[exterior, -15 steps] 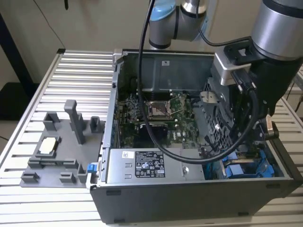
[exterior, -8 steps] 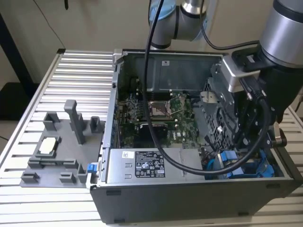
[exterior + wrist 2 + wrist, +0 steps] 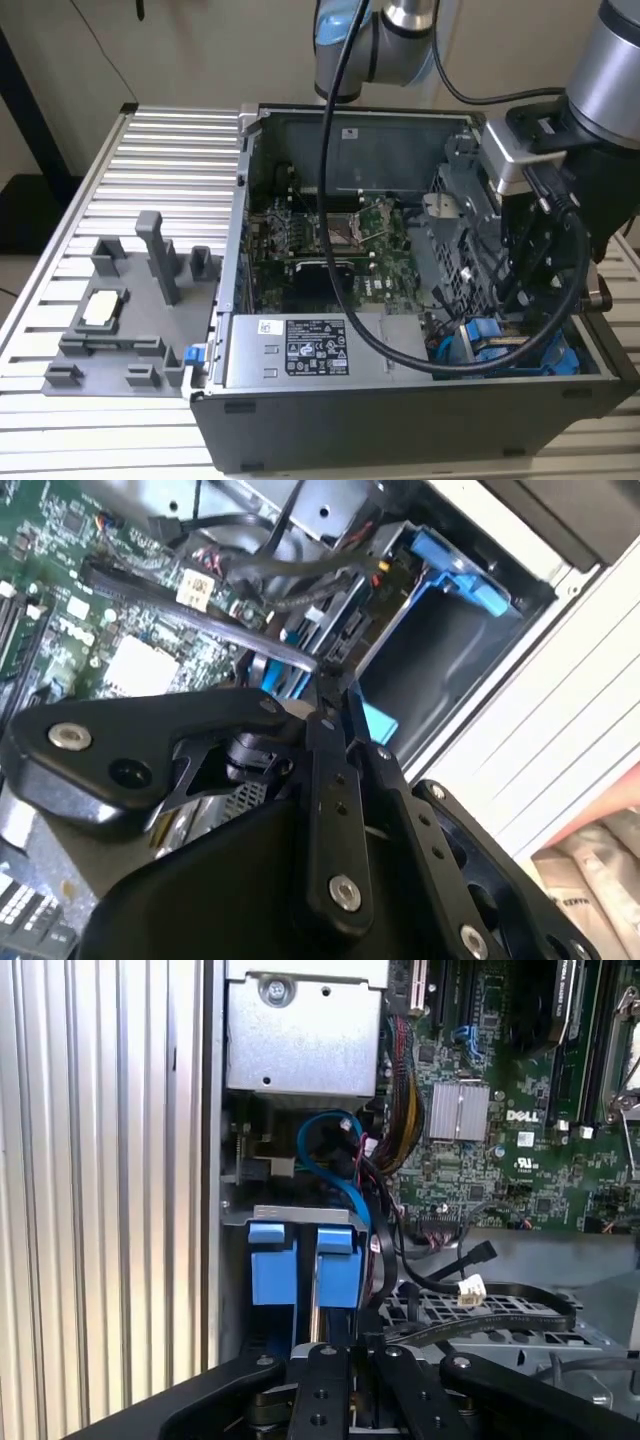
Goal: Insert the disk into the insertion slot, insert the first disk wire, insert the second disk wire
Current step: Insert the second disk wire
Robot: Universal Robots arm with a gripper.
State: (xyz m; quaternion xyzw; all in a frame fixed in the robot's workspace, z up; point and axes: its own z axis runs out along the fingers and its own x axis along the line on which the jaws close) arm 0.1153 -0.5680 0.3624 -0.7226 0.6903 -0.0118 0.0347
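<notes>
disk (image 3: pixel 300 1265) | edge-on in insertion slot (image 3: pixel 440 630) | directly ahead of jaws | jaws together

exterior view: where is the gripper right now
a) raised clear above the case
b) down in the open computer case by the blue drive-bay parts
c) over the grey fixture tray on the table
b: the gripper is low inside the open computer case, just above the blue rails of the insertion slot.

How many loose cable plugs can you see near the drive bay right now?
1. In the first wrist view, a black plug ends at the green board's edge. More may hide among the cables.
</notes>
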